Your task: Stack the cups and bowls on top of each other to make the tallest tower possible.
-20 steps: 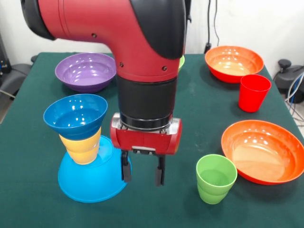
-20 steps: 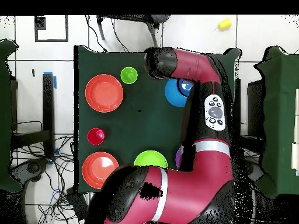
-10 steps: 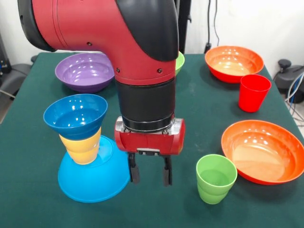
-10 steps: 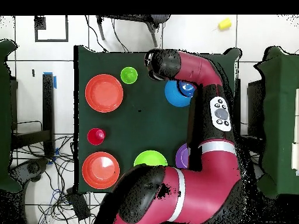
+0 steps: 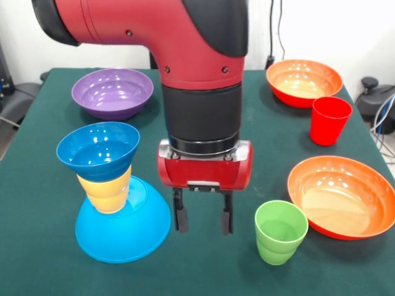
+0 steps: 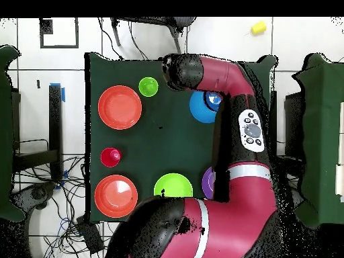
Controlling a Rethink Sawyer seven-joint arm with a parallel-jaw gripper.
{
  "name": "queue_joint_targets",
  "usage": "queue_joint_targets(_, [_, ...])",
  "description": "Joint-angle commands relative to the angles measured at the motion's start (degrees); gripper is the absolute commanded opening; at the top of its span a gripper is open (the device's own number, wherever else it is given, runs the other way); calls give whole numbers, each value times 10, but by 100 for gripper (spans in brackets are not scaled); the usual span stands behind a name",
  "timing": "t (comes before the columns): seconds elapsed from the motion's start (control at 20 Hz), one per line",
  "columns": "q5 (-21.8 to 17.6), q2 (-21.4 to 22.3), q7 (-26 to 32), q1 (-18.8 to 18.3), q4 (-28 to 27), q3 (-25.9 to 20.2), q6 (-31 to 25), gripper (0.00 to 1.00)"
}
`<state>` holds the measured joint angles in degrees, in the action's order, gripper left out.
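The tower stands at the front left: an upturned light-blue bowl, a yellow cup on it and the small dark-blue bowl upright on top. I cannot tell whether the yellow is one cup or two nested. From above, the tower is half under the arm. My gripper hangs open and empty well above the table, between the tower and the green cup. The green cup stands upright and also shows in the overhead view. The arm hides the gripper from above.
A red cup stands between two orange bowls, one near and one far. A purple bowl sits at the far left. A green bowl shows only from above, beside the purple bowl.
My gripper has moved to the right in the front view, away from the tower and toward the green cup, still open. Cups and bowls have not moved.
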<state>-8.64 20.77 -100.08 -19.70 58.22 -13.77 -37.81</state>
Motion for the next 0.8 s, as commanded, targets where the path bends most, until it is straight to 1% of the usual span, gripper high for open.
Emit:
queue_joint_targets(0.05, [-33,-2,93,7,36,-64,-6,100])
queue_joint_targets(0.2, [-28,3,90,7,41,-71,-17,100])
queue_joint_targets(0.4, [-26,-3,78,13,31,-74,-26,100])
queue_joint_targets(0.5, [-22,-20,80,15,14,-76,-54,100])
queue_joint_targets(0.65, [-21,-40,83,20,-6,-79,-72,100])
queue_joint_targets(0.8, [-18,-49,75,28,-25,-76,-96,100])
